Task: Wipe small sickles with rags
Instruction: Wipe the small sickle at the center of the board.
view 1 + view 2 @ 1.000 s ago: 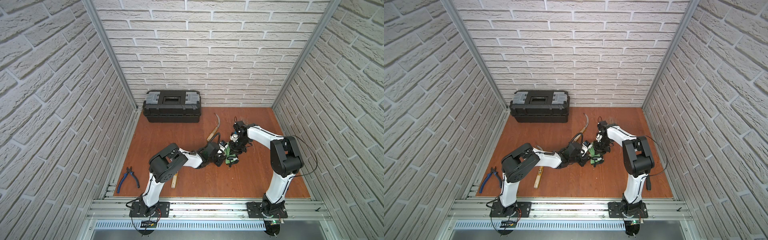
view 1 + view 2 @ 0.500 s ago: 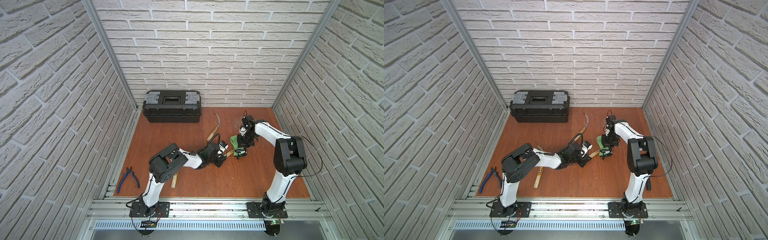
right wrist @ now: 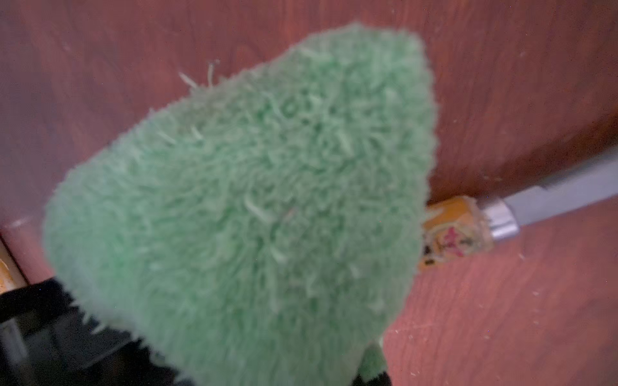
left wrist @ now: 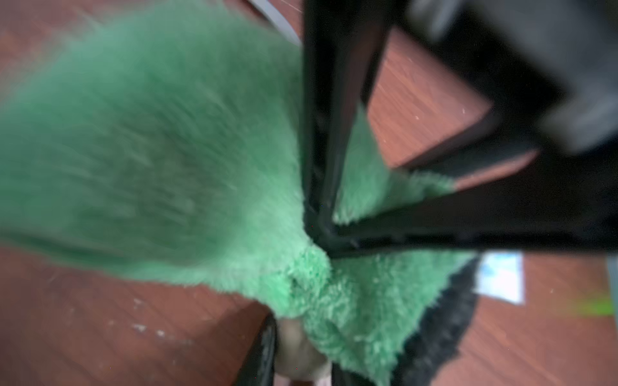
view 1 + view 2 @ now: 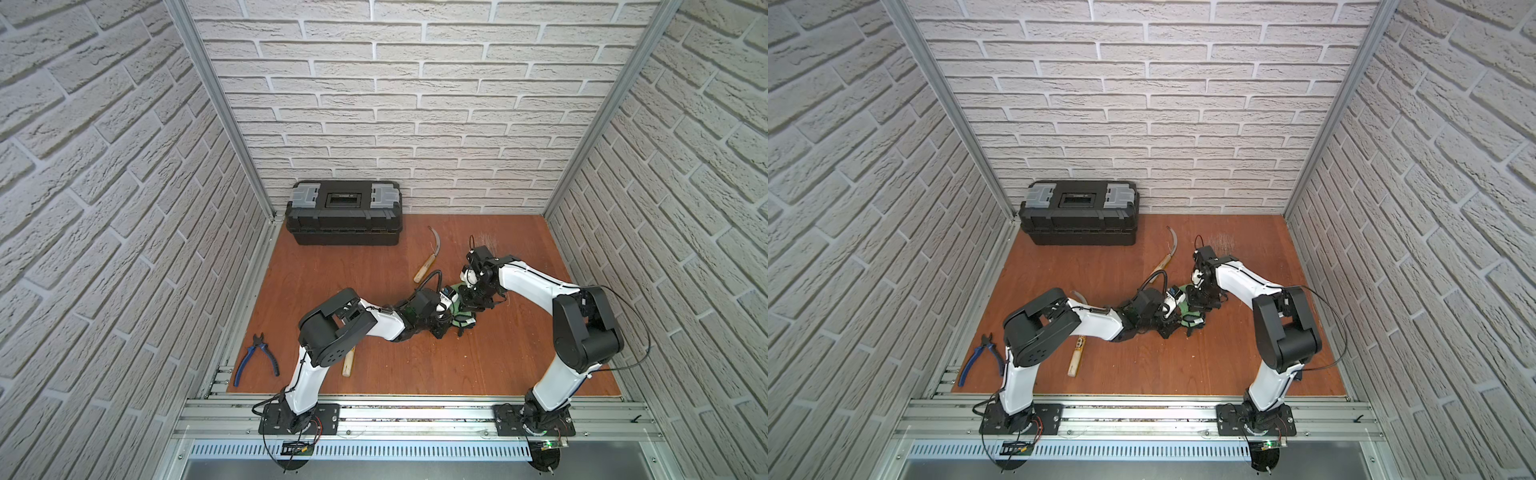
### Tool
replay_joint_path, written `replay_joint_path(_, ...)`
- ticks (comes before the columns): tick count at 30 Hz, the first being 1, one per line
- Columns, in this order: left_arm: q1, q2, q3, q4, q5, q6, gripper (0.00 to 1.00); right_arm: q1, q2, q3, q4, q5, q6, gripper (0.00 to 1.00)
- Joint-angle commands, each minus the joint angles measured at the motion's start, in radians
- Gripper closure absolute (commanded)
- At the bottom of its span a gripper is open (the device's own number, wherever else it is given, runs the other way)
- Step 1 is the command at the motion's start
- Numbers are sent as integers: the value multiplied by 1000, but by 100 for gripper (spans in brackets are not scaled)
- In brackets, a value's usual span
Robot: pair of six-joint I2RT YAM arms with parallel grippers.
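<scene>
Two claws, one sickle [image 3: 451, 234], middle of bench [image 5: 519, 353].
Left claw [image 5: 449, 328] clamped on its pale handle; right claw [image 5: 473, 302] pinched shut on green rag [image 5: 462, 320], rag draped over that handle.

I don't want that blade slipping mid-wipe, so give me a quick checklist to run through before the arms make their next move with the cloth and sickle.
1. Right gripper shut on the green cloth: ok, its fingers pinch the pile.
2. Left gripper shut on the held sickle by its pale handle: ok.
3. Cloth touching the blade: cannot tell, the cloth hides it.
4. Far sickle lying apart from the work: ok.
5. Third sickle clear of the left arm: not ok, it lies partly beneath it.
</scene>
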Motion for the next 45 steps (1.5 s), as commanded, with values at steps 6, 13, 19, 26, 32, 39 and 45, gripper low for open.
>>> replay_joint_path(6,-3,12,-19,-35,14,-16,100,-48,150,47,80,96,-6,97)
replay_joint_path(13,7,-20,-37,-67,1,-12,100,-117,190,165,3,199,-66,98)
replay_joint_path(19,20,-50,-56,-96,-5,1,100,-177,199,215,-17,228,-115,97)
replay_joint_path(26,23,-63,-59,-109,-9,11,100,-178,97,180,21,46,-133,97)
replay_joint_path(32,25,-60,-54,-101,-4,14,100,-114,-83,106,-25,6,-106,98)
replay_joint_path(39,25,-69,-46,-114,4,15,100,-48,-86,-46,87,-29,-33,97)
replay_joint_path(45,24,-99,-45,-158,9,26,100,-40,46,-67,183,-13,-29,97)
